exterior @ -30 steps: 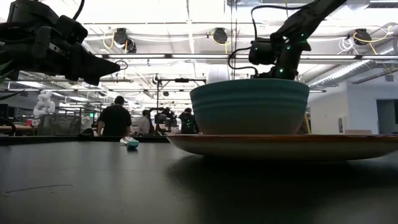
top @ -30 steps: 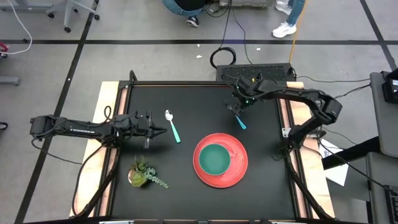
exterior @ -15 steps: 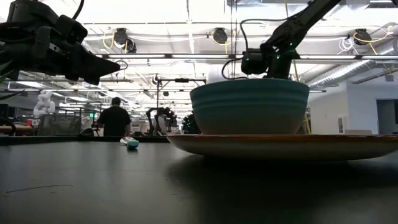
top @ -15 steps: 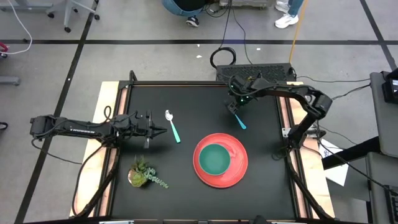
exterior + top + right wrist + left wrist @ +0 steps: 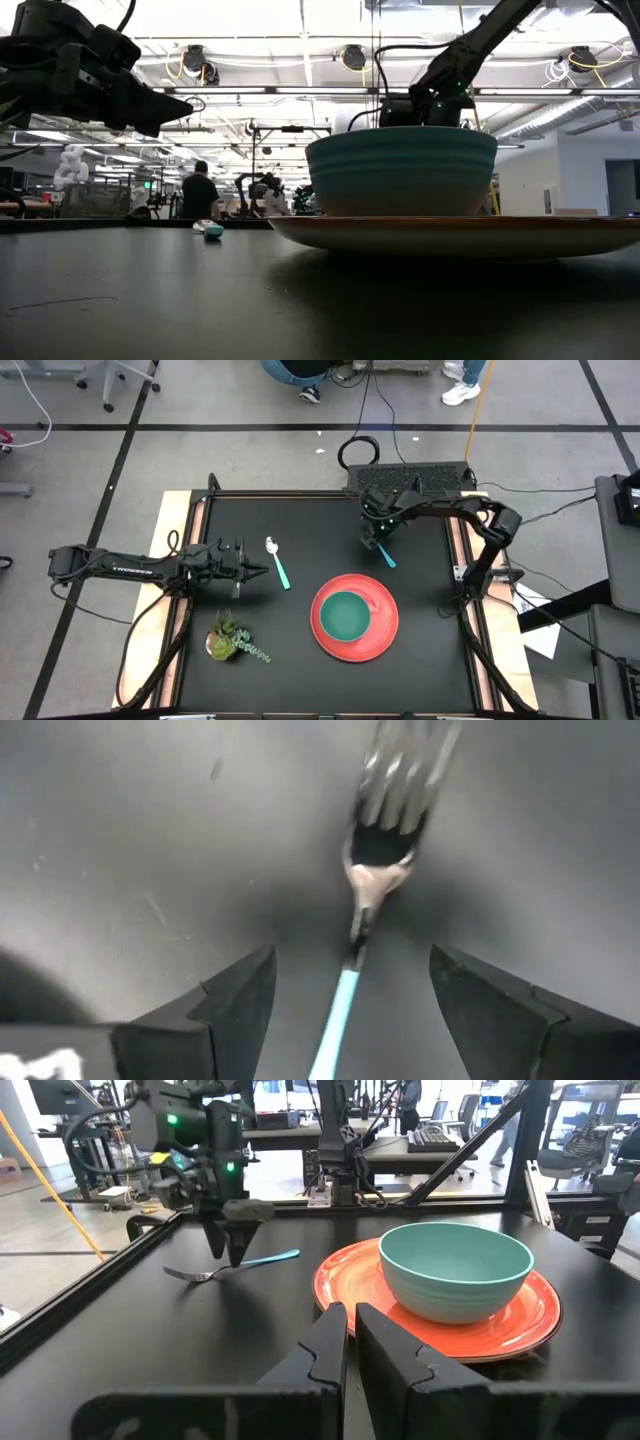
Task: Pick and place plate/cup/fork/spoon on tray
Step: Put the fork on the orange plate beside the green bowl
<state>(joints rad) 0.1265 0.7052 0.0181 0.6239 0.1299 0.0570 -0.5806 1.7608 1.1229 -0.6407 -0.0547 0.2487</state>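
The fork (image 5: 386,556) lies flat on the black table, its light-blue handle pointing toward the tray; it also shows in the right wrist view (image 5: 380,870). My right gripper (image 5: 374,541) points down over it, open, with a finger on either side of the fork's neck (image 5: 352,955), not touching. The spoon (image 5: 277,563) lies flat left of centre. My left gripper (image 5: 264,569) is shut and empty just left of the spoon, held level above the table. The teal-green cup (image 5: 346,615) stands in the coral-red tray (image 5: 385,635).
A small potted plant (image 5: 230,640) lies at the near left of the table. Wooden side rails (image 5: 180,560) border the black tabletop. People stand in the room beyond the table's far edge (image 5: 200,190).
My right gripper has gone toward the table's left edge and down, to a place over the fork's tined end. The fork, spoon, cup and tray lie as before.
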